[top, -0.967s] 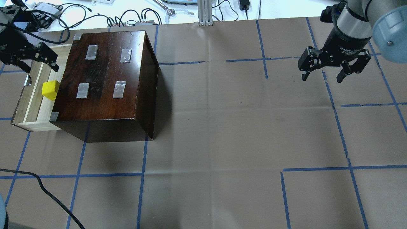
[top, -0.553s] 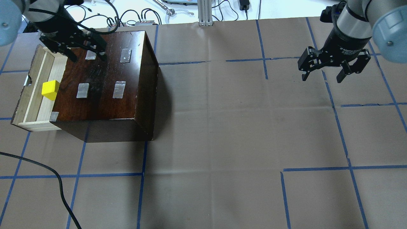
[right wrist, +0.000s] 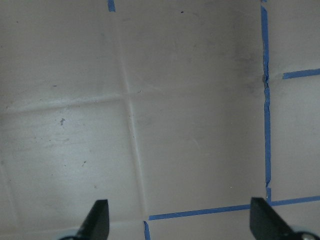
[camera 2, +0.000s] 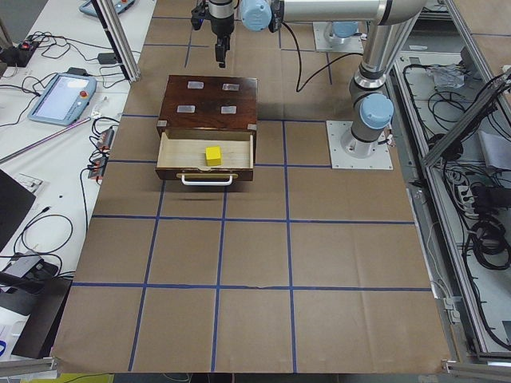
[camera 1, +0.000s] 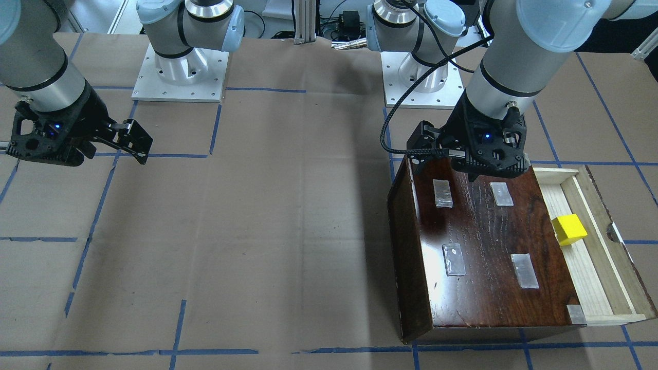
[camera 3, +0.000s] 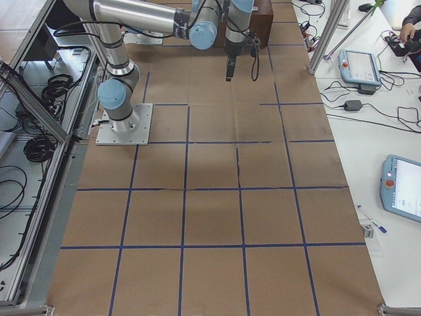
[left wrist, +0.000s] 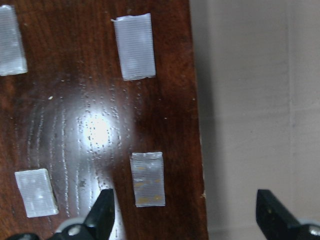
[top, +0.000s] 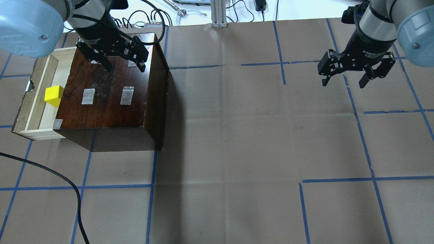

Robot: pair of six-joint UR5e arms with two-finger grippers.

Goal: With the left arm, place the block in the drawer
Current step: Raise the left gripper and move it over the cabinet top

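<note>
The yellow block [top: 54,95] lies in the open drawer [top: 38,113], against the cabinet's front; it also shows in the front view [camera 1: 568,229] and the left view [camera 2: 212,155]. The drawer juts out of the dark-brown cabinet [top: 108,101]. My left gripper [top: 124,66] hangs open and empty above the far part of the cabinet's taped top, away from the block. Its wrist view shows the wooden top between its open fingers [left wrist: 102,212]. My right gripper [top: 343,83] is open and empty over the bare table at the far right.
A black cable [top: 67,183] runs over the table's near left corner. Cables and small devices [top: 149,20] and an aluminium post [top: 218,13] stand along the far edge. The arm bases [camera 1: 180,67] sit on the robot's side.
My left gripper has moved right, from over the drawer's far end to over the cabinet top, still open. The block stays in the drawer. The right arm has not moved.
</note>
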